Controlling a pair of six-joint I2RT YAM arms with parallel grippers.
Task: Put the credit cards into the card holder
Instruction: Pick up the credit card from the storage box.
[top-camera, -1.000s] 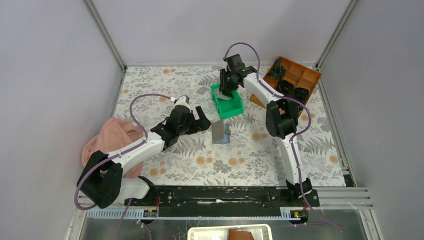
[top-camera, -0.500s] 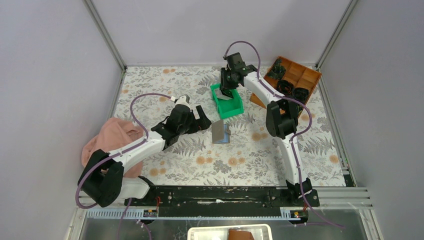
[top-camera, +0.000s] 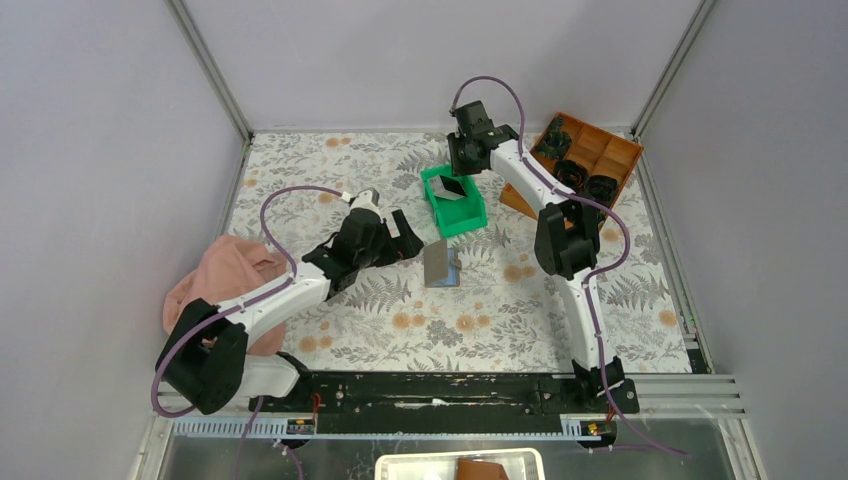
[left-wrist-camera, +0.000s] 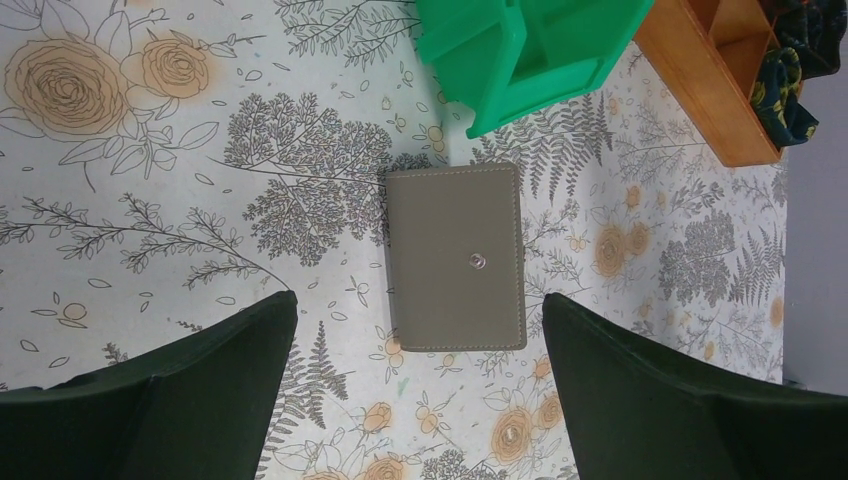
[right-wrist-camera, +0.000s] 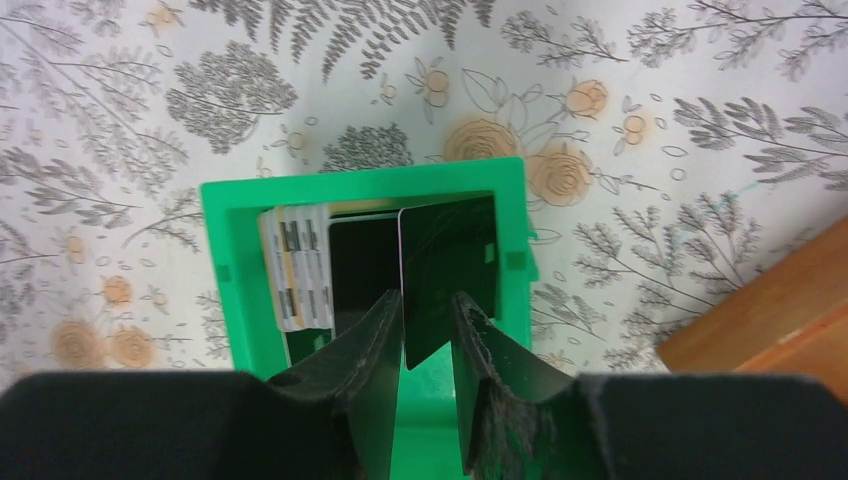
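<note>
Pale grey, metal-framed walls (top-camera: 420, 60) around a floral-patterned tabletop (top-camera: 330, 170).

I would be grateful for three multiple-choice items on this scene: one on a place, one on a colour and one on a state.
1. Relative to the bin, the card holder lies: A inside it; B beside it, on the table; C under it.
2. The bin with the credit cards is: A blue; B brown; C green.
3. The left gripper is: A open and empty; B shut on the card holder; C shut on a credit card.

Key: 1 B, the left wrist view shows it flat on the floral surface, clear of the bin. 2 C, its walls are bright green. 3 A, its fingers stand wide apart, touching nothing.
</note>
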